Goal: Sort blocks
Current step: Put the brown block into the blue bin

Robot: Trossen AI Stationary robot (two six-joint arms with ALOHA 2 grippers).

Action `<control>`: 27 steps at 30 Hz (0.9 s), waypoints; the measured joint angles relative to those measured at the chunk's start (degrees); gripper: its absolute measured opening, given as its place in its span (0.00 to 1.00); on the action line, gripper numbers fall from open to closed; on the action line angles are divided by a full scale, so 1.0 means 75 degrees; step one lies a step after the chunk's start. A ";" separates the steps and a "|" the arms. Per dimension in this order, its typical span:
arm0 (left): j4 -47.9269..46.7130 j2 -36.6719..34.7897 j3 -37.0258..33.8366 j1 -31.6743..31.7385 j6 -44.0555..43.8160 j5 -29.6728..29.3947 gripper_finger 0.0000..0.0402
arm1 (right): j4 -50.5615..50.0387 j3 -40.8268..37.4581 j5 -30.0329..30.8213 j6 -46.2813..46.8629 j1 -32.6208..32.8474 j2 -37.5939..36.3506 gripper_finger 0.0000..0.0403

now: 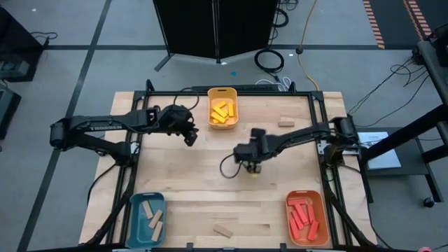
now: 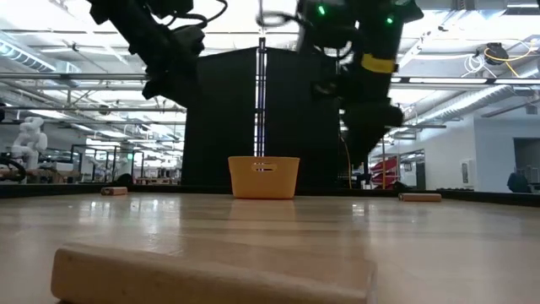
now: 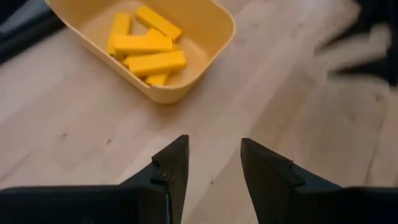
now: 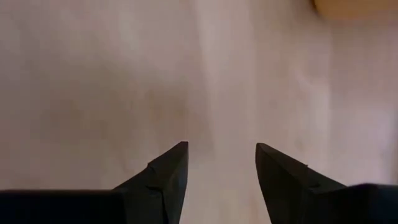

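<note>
**Both grippers empty near the yellow tray**

I take the yellow tray (image 1: 222, 106) as my landmark on the table (image 1: 210, 189); it holds several yellow blocks (image 3: 149, 53). The left gripper (image 3: 212, 165) hangs just beside the tray, fingers parted and holding nothing. The right gripper (image 4: 221, 168) hovers over bare wood toward the table middle from the tray, also parted and empty. Well apart from the tray, the teal tray (image 1: 145, 217) holds tan blocks (image 1: 155, 218); the orange tray (image 1: 306, 217) holds red blocks (image 1: 304, 217); three tan blocks (image 1: 222, 230) lie loose.
</note>
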 joint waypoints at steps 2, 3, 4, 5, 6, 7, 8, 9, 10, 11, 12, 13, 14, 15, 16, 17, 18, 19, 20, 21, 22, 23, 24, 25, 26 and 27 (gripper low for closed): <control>-0.0045 0.0076 -0.0003 0.0000 0.0009 0.0086 0.35 | -0.0522 -0.0254 -0.0044 -0.0049 -0.0361 -0.0288 0.39; -0.0046 0.0105 -0.0003 0.0000 0.0014 0.0101 0.35 | -0.0675 -0.0457 -0.0089 -0.0111 -0.0586 -0.0465 0.39; -0.0060 0.0125 -0.0003 -0.0003 0.0013 0.0101 0.35 | -0.0722 -0.0711 -0.0110 -0.0210 -0.0839 -0.0682 0.39; -0.0089 0.0142 -0.0003 -0.0003 0.0015 0.0101 0.35 | -0.0709 -0.1006 -0.0110 -0.0406 -0.1107 -0.0897 0.39; -0.0101 0.0152 -0.0003 -0.0003 0.0021 0.0104 0.35 | -0.0639 -0.1296 -0.0112 -0.0700 -0.1386 -0.1115 0.39; -0.0100 0.0154 -0.0003 -0.0003 0.0092 0.0104 0.35 | -0.0526 -0.1602 -0.0125 -0.1019 -0.1693 -0.1337 0.39; -0.0102 0.0154 -0.0003 -0.0003 0.0209 0.0114 0.35 | -0.0369 -0.1907 -0.0160 -0.1360 -0.1993 -0.1533 0.39; -0.0103 0.0154 -0.0003 -0.0003 0.0349 0.0143 0.35 | -0.0188 -0.2172 -0.0296 -0.1746 -0.2313 -0.1674 0.39; -0.0098 0.0154 -0.0003 -0.0002 0.0451 0.0197 0.35 | 0.0057 -0.2423 -0.0550 -0.2096 -0.2626 -0.1798 0.39; -0.0101 0.0154 -0.0003 0.0000 0.0552 0.0284 0.35 | 0.0243 -0.2637 -0.0818 -0.2462 -0.2914 -0.1874 0.39; -0.0099 0.0154 -0.0003 -0.0002 0.0586 0.0326 0.35 | 0.0347 -0.2803 -0.1013 -0.2857 -0.3190 -0.1920 0.39; -0.0098 0.0154 -0.0003 0.0000 0.0608 0.0328 0.35 | 0.0392 -0.2927 -0.1100 -0.3216 -0.3422 -0.1934 0.39; -0.0098 0.0154 -0.0003 0.0003 0.0611 0.0328 0.35 | 0.0413 -0.3012 -0.1062 -0.3563 -0.3628 -0.1934 0.39; -0.0098 0.0154 -0.0003 0.0000 0.0611 0.0328 0.35 | 0.0450 -0.3061 -0.0946 -0.3839 -0.3804 -0.1931 0.39; -0.0101 0.0154 -0.0003 0.0000 0.0611 0.0328 0.35 | 0.0486 -0.3069 -0.0802 -0.4047 -0.3973 -0.1931 0.39; -0.0101 0.0154 -0.0003 -0.0002 0.0613 0.0328 0.35 | 0.0556 -0.3069 -0.0694 -0.4214 -0.4117 -0.1934 0.39; -0.0101 0.0154 -0.0003 -0.0005 0.0616 0.0330 0.35 | 0.0628 -0.3061 -0.0672 -0.4404 -0.4257 -0.1934 0.39; -0.0101 0.0154 -0.0003 -0.0006 0.0616 0.0331 0.35 | 0.0693 -0.3058 -0.0690 -0.4593 -0.4400 -0.1934 0.39; -0.0099 0.0154 -0.0003 -0.0003 0.0616 0.0330 0.35 | 0.0738 -0.3058 -0.0705 -0.4772 -0.4529 -0.1934 0.39; -0.0100 0.0154 -0.0003 -0.0003 0.0619 0.0331 0.35 | 0.0745 -0.3058 -0.0708 -0.4943 -0.4650 -0.1934 0.39; -0.0101 0.0154 -0.0003 -0.0003 0.0647 0.0329 0.35 | 0.0744 -0.3055 -0.0712 -0.5123 -0.4769 -0.1934 0.39; -0.0101 0.0154 -0.0003 -0.0003 0.0739 0.0331 0.35 | 0.0745 -0.3058 -0.0729 -0.5289 -0.4879 -0.1932 0.39; -0.0101 0.0154 -0.0003 -0.0005 0.0769 0.0331 0.35 | 0.0747 -0.3055 -0.0744 -0.5415 -0.4985 -0.1931 0.39; -0.0100 0.0154 -0.0003 -0.0005 0.0773 0.0331 0.35 | 0.0750 -0.3055 -0.0776 -0.5507 -0.5091 -0.1931 0.39; -0.0098 0.0154 -0.0003 -0.0003 0.0771 0.0331 0.35 | 0.0753 -0.3055 -0.0891 -0.5596 -0.5198 -0.1931 0.39; -0.0101 0.0154 -0.0003 -0.0003 0.0775 0.0331 0.35 | 0.0750 -0.3055 -0.1081 -0.5665 -0.5307 -0.1931 0.39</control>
